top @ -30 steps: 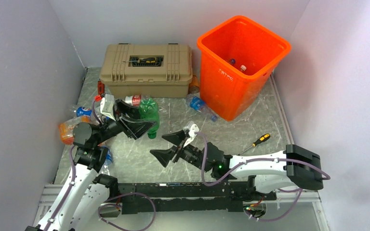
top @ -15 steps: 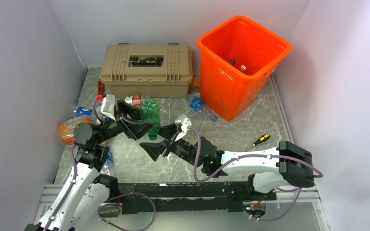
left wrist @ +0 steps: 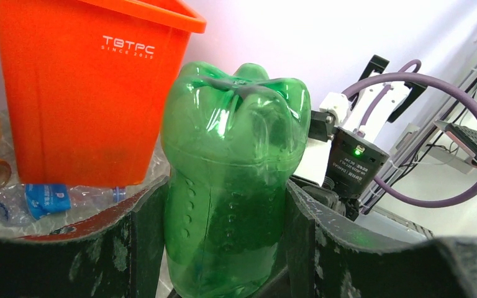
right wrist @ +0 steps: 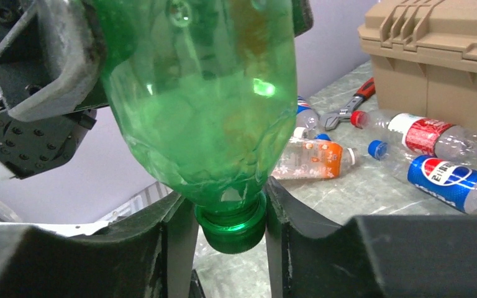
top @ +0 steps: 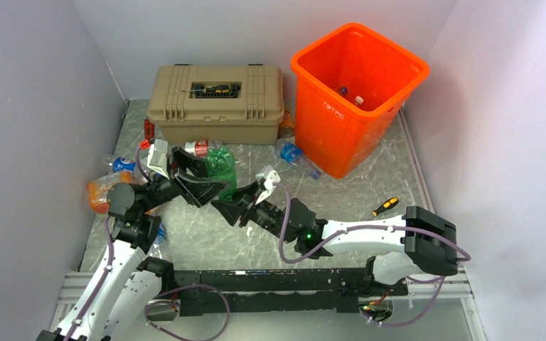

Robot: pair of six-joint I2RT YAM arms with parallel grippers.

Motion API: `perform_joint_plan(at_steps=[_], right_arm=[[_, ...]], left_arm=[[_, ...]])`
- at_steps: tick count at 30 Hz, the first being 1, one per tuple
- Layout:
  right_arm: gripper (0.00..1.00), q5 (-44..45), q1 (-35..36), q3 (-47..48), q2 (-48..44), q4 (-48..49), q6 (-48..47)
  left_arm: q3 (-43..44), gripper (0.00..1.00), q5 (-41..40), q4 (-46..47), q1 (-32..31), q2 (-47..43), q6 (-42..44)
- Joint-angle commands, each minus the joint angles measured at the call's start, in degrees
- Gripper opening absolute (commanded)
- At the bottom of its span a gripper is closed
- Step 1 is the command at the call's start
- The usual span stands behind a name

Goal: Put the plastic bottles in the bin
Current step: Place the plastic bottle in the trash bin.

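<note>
While the left gripper point(top: 206, 186) clamps the green bottle point(top: 220, 167) across its fat middle, up off the table point(top: 370, 177) left of centre, the right gripper point(top: 236, 207) sits at the other end, and that is the whole story here. The bottle's long axis runs from its lobed base, pointing at the far edge, back to the cap, which points at the near edge and straight into the right gripper. On the right wrist view the fingers point(right wrist: 177, 261) stand narrow, one on each side of the green cap point(right wrist: 230, 230) and pressed against it, so both arms have a hold on the one bottle. The bin point(top: 327, 135) stands at the far right corner of the table, well apart from the pair. The right arm is the nearer one to it, I reckon. So the move that counts is the left letting go and the right carrying the bottle by its neck, over that thick orange rim.
</note>
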Motion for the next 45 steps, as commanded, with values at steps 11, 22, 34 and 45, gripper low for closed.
perform_joint_plan(at_steps=[11, 22, 34, 45], right_arm=[[0.0, 0.27, -0.21, 2.35, -0.55, 1.63, -0.02], [0.0, 12.64, -0.25, 0.04, -12.92, -20.33, -6.35], [0.0, 28.58, -0.47, 18.19, -25.58, -45.69, -24.49], [0.0, 28.29, -24.56, 47.0, -20.57, -58.11, -27.85]], left_arm=[[0.0, 0.67, 1.06, 1.02, 0.22, -0.92, -0.05], [1.44, 0.99, -14.14, -15.16, 0.26, -9.13, 9.43], [3.97, 0.99, -19.58, -22.72, 1.01, -9.42, 14.19], [5.63, 0.99, -21.76, -26.48, 1.74, -4.56, 14.3]])
